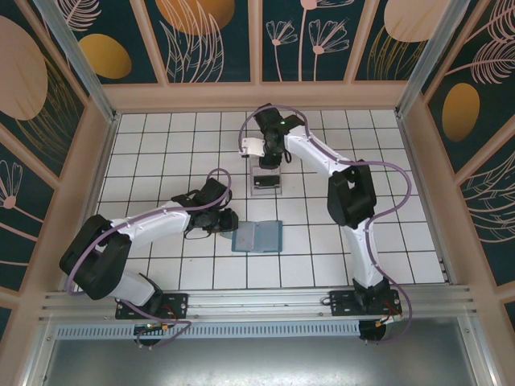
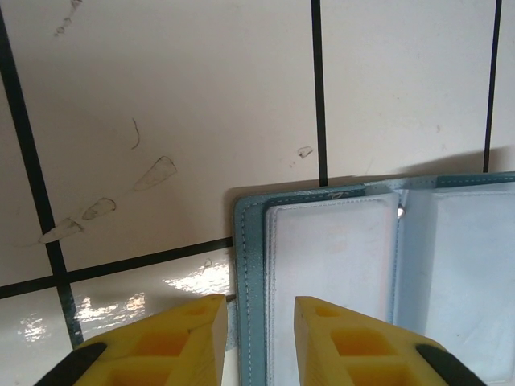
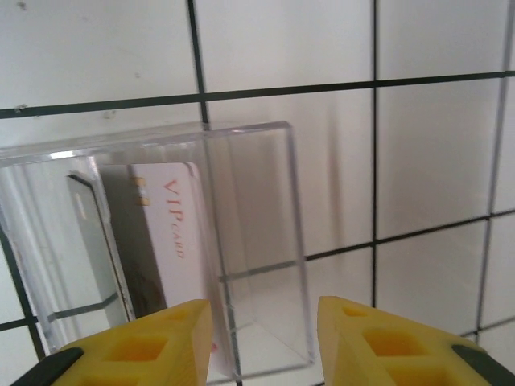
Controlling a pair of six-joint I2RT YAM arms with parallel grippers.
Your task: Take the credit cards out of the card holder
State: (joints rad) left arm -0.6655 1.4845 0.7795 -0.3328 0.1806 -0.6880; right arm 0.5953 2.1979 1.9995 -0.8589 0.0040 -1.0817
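The card holder [image 1: 259, 236] lies open and flat on the tiles, a teal bifold with pale inner panels [image 2: 330, 265]. I cannot tell whether a card sits in those panels. My left gripper [image 2: 259, 304] is open and low over the holder's left edge [image 2: 248, 257], one finger over the tile and the other over the left panel. Two credit cards stand on edge in the clear box [image 3: 257, 201]: a white VIP card [image 3: 173, 233] and a dark card [image 3: 92, 233]. My right gripper [image 3: 263, 305] hangs open just above that box, with nothing between its fingers.
The clear box [image 1: 265, 183] stands about one tile behind the card holder. The right arm [image 1: 350, 193] reaches over the middle of the floor from the right. The left arm [image 1: 153, 225] lies low along the left. Raised walls ring the tiled floor.
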